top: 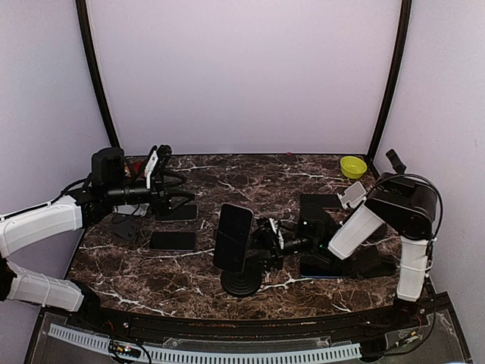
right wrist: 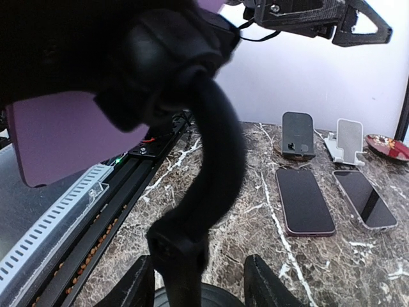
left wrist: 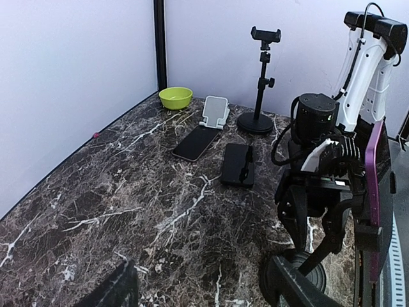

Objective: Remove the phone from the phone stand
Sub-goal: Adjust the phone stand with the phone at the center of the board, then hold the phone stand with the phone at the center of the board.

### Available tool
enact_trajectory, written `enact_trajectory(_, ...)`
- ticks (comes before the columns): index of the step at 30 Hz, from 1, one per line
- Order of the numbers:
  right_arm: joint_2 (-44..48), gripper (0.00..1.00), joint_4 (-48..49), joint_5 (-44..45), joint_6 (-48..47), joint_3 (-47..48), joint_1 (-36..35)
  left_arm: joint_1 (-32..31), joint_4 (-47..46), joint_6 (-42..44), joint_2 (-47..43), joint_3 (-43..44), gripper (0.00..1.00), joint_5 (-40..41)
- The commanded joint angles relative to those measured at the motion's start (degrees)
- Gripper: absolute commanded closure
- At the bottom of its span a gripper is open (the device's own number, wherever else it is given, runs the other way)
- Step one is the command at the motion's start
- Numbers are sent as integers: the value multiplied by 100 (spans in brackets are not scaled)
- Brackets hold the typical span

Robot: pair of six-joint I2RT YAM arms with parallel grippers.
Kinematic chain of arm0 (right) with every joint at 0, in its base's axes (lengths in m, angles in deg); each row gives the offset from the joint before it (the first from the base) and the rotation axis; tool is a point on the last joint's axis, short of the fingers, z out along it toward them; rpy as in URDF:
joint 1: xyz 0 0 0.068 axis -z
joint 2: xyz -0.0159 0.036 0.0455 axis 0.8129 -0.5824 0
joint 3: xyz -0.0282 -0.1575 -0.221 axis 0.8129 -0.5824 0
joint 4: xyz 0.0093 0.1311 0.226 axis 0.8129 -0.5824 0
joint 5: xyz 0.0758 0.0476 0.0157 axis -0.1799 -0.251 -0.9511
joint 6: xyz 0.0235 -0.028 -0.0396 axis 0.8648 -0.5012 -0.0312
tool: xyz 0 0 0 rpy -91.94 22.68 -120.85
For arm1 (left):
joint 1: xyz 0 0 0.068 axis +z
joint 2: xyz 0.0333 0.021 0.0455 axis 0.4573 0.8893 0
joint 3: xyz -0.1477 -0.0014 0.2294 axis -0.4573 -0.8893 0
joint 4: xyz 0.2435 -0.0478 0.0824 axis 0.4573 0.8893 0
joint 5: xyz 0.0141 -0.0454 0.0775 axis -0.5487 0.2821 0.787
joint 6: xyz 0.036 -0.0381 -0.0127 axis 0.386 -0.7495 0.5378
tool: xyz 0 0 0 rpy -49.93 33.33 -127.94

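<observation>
A phone with a purple back (top: 234, 234) stands clamped upright in a black phone stand (top: 242, 282) with a round base at the table's front centre. My right gripper (top: 267, 238) is open, with its fingers (right wrist: 136, 285) on either side of the stand's curved black neck (right wrist: 192, 211), just above the base. The phone's purple back fills the upper left of the right wrist view (right wrist: 70, 137). My left gripper (top: 155, 173) is open and empty at the far left, well away from the stand. Its view shows the phone's purple edge (left wrist: 373, 192).
Two phones lie flat at the left (top: 173, 240) (top: 177, 212). A green bowl (top: 353, 166), a small white stand (top: 352, 194) and a tall black stand (top: 394, 161) sit at the back right. A dark phone and case lie under the right arm (top: 326, 265).
</observation>
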Motion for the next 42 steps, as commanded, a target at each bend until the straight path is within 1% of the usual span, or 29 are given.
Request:
enact_trajectory(1, 216, 50, 149, -98, 0, -94, 143, -16, -59, 570, -190, -301, 28, -185)
enact_trajectory(5, 336, 47, 158, 75, 32, -200, 244, -379, 268, 1808, -344, -596, 26, -143)
enact_trajectory(8, 413, 45, 211, 105, 165, -275, 284, -757, 123, 2563, -495, -977, 27, 33)
enact_trajectory(11, 498, 36, 245, 72, 383, -289, 291, -999, -396, 2824, -623, -1267, 28, 186)
enact_trajectory(16, 792, 27, 272, 149, 729, -420, 289, -1419, -893, 3420, -758, -1464, 29, 524)
enact_trajectory(20, 1209, 19, 58, 265, 987, -589, 296, -1496, -1081, 3843, -636, -1436, 33, 645)
enact_trajectory(24, 1743, 12, -535, 471, 1111, -749, 295, -1553, -1299, 4126, -460, -1325, 36, 608)
enact_trajectory(27, 2234, 8, -1041, 674, 1310, -842, 297, -1722, -1203, 4439, -298, -1227, 37, 656)
enact_trajectory(29, 2635, 7, -1485, 882, 1506, -847, 299, -1781, -1376, 4450, -233, -1250, 38, 610)
enact_trajectory(33, 3270, 6, -3139, 1357, 1773, -492, 300, -1936, -1407, 4582, -233, -1228, 40, 686)
enact_trajectory(35, 3497, 6, -3719, 1568, 2039, -257, 295, -1990, -1463, 4577, -277, -1251, 41, 714)
enact_trajectory(37, 3682, 7, -3977, 1756, 2455, -88, 271, -2059, -1450, 4580, -297, -1250, 41, 783)
enact_trajectory(39, 3773, 8, -4310, 2127, 2962, 142, 243, -2139, -1451, 4582, -311, -1250, 42, 890)
enact_trajectory(42, 3633, 11, -4808, 2056, 3749, 616, 187, -2211, -1470, 4589, -299, -1257, 42, 1025)
